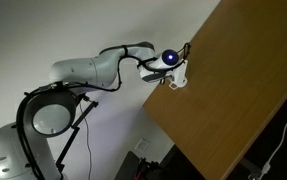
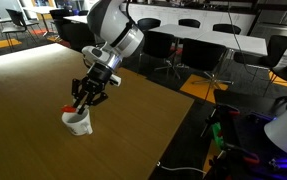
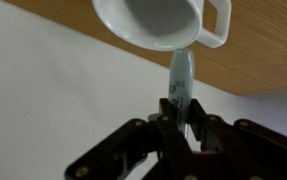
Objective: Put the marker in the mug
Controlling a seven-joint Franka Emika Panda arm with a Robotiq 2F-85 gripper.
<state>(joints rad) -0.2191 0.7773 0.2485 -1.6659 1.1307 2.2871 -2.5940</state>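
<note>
Gripper clamped narrow on marker, barrel pointing away toward mug. Marker tip sat at mug rim (inside or just beside: could not tell). Mug stood upright near worktop edge. Step in hand: lining up the drop. Next likely needed: centre over mouth, lower, let go.

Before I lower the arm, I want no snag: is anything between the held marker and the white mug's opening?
Nothing visible does. In the wrist view the pale slim marker in the black gripper points at the white ceramic mug, with no object between; its tip appears at the rim.
</note>
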